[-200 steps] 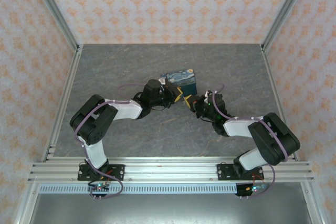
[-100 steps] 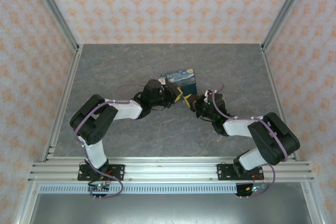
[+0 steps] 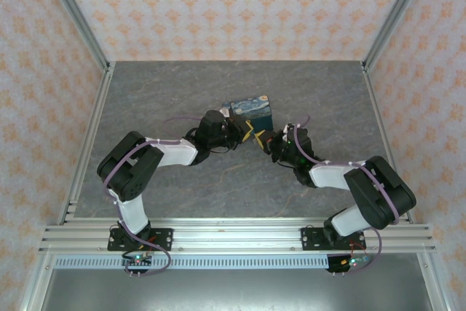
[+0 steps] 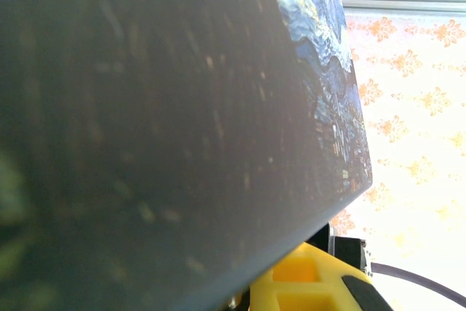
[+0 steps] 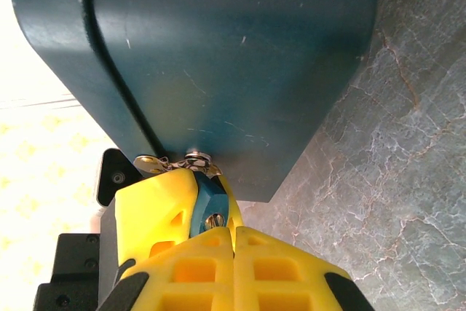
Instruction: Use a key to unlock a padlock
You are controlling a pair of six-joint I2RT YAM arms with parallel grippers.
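**Lock meets key:** The left pincer [image 5: 213, 216], jaws drawn narrow, pinches the padlock [image 5: 204, 196] at its very tips. The lock is hard against the lower edge of the box [image 5: 218, 49] directly ahead, low over the table [image 5: 393, 180]. The right pincer [image 3: 246, 133] faces it from the opposite side (the two are almost nose to nose from overhead). Its jaws are shut, while the box's dark side stands square before the left one's camera.

The step in hand looks to be bringing key and lock together. To do it well, the left pincer should hold the padlock dead steady with the keyway turned towards its partner. The key should come in straight along the keyway's line, seat fully, and only then turn. A skewed entry or an early twist would likely wrench the small body out of the pads.

Hard to make out are a brassy tab [image 5: 149, 162] and a silvery stud [image 5: 195, 156] just beyond the fingertips, at the box's edge. Which of them is key, shackle or hasp cannot be settled. The keyway is hidden, and so is which pincer holds the key.
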